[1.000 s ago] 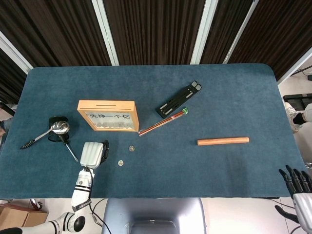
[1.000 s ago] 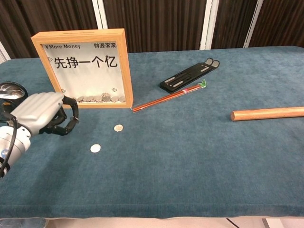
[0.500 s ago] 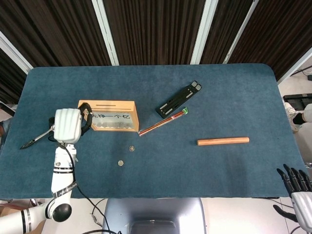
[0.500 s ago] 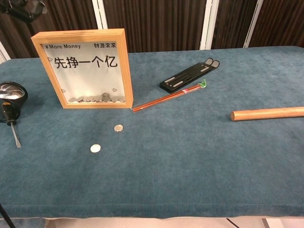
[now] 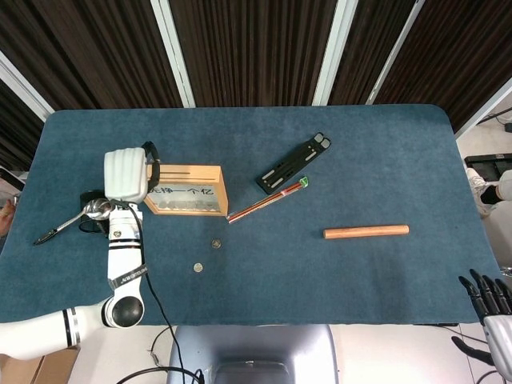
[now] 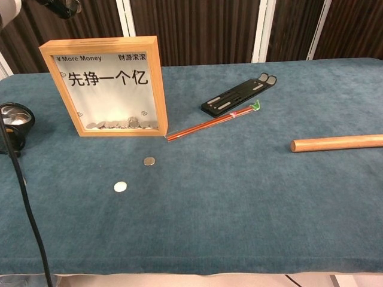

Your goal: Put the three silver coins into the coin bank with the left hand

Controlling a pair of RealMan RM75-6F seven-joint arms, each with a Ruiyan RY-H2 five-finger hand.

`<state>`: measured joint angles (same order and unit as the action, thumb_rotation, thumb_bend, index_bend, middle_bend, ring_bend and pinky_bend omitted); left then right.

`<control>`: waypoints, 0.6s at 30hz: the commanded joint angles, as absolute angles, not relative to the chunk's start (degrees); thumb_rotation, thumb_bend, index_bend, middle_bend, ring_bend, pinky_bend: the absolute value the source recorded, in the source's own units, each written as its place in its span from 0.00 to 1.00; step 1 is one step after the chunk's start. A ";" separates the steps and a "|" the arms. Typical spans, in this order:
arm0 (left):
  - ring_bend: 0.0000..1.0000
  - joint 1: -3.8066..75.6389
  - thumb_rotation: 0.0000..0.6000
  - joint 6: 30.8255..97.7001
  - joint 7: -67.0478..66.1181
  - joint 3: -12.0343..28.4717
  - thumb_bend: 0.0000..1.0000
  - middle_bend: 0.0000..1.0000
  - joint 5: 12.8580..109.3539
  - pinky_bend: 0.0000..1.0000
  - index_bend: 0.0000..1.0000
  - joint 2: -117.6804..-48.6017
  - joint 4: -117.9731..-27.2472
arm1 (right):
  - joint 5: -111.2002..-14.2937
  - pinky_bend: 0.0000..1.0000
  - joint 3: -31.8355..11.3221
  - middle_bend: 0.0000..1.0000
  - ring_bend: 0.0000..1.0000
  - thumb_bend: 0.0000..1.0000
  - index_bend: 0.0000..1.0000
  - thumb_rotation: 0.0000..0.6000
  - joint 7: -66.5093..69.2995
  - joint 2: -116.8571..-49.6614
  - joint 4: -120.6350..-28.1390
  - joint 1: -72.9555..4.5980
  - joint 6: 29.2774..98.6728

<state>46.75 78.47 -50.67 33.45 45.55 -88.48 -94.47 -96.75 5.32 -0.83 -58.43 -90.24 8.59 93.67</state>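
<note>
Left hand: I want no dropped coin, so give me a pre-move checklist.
1. Left hand over the coin bank: ok, above its left end.
2. Coin held in that hand: cannot tell, fingers hide it.
3. Slot on top clear: partly, left end covered by the hand.
4. Bank upright: ok.
5. Coins left on the cloth: two, not yet picked.
6. Right hand clear of the work: ok, at the table's edge.

coins [image 6: 149, 161] 2 | coin bank [image 6: 108, 84] 1 | wooden rod [image 6: 337, 143] 1
</note>
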 commanded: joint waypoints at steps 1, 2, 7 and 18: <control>1.00 47.51 1.00 78.53 -50.28 32.14 0.50 1.00 44.90 1.00 0.59 -89.06 -93.27 | -96.76 0.00 5.31 0.00 0.00 0.22 0.00 1.00 -0.55 -58.44 -90.03 8.91 94.20; 1.00 47.66 1.00 78.60 -50.03 31.89 0.50 1.00 44.82 1.00 0.59 -89.22 -92.99 | -96.79 0.00 5.36 0.00 0.00 0.22 0.00 1.00 -0.52 -58.43 -90.00 8.94 94.20; 1.00 48.66 1.00 78.82 -49.32 30.53 0.50 1.00 44.15 1.00 0.59 -90.24 -90.94 | -97.02 0.00 5.46 0.00 0.00 0.22 0.00 1.00 -0.58 -58.51 -89.88 8.95 94.18; 1.00 50.69 1.00 78.40 -47.71 28.61 0.50 1.00 43.13 1.00 0.58 -92.69 -86.11 | -96.75 0.00 5.41 0.00 0.00 0.22 0.00 1.00 -0.01 -58.28 -89.76 8.98 94.13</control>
